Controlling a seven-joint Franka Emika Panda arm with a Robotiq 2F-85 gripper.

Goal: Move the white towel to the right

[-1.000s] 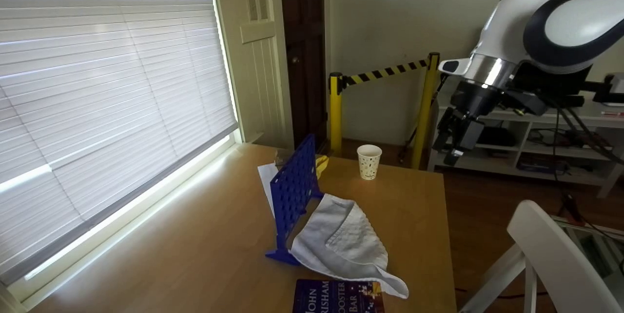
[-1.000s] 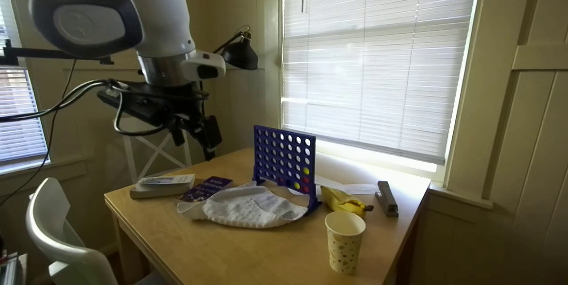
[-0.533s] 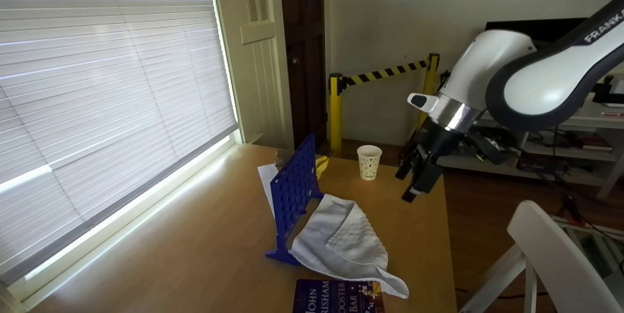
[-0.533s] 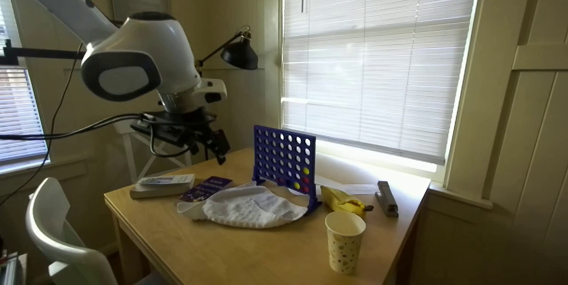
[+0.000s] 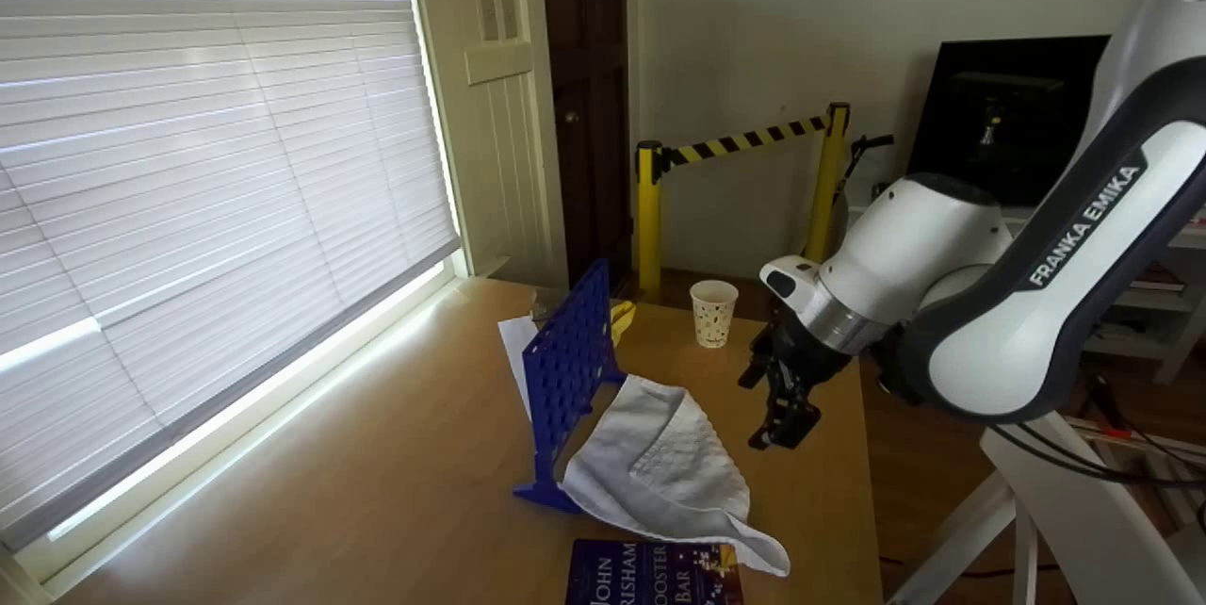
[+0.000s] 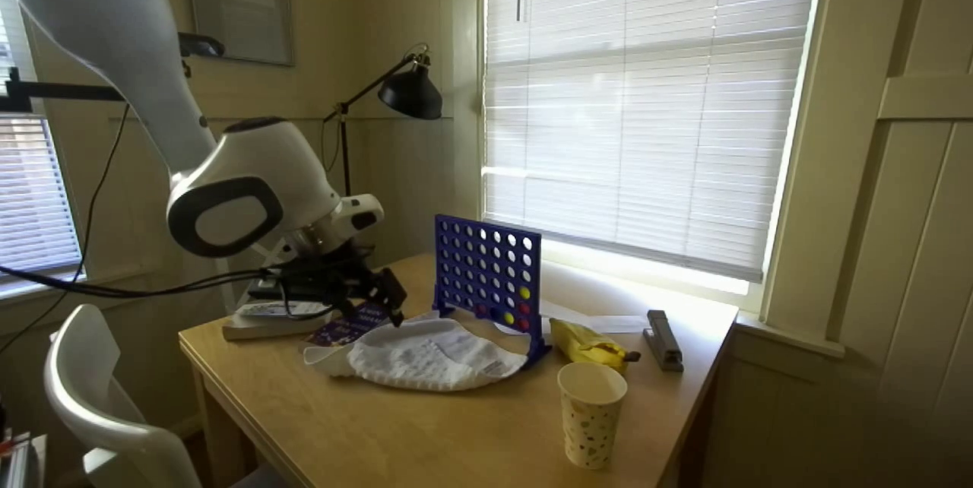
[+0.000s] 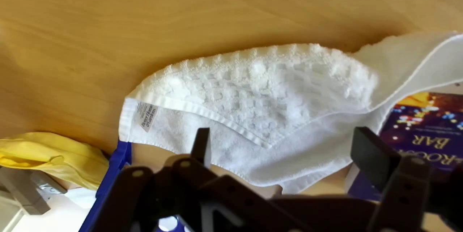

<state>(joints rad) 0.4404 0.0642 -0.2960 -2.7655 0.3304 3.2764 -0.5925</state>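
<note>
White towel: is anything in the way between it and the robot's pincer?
No, nothing visible stands between them. In the wrist view, the open pincer faces the white towel with no other object in between. The blue game rack stands right beside the towel, not between them.

The towel (image 7: 271, 112) is displaying white, partly gridded. The game rack (image 6: 489, 259) is showing blue, the cup (image 6: 590, 426) speckled cream, the tool (image 7: 284, 146) black.
</note>
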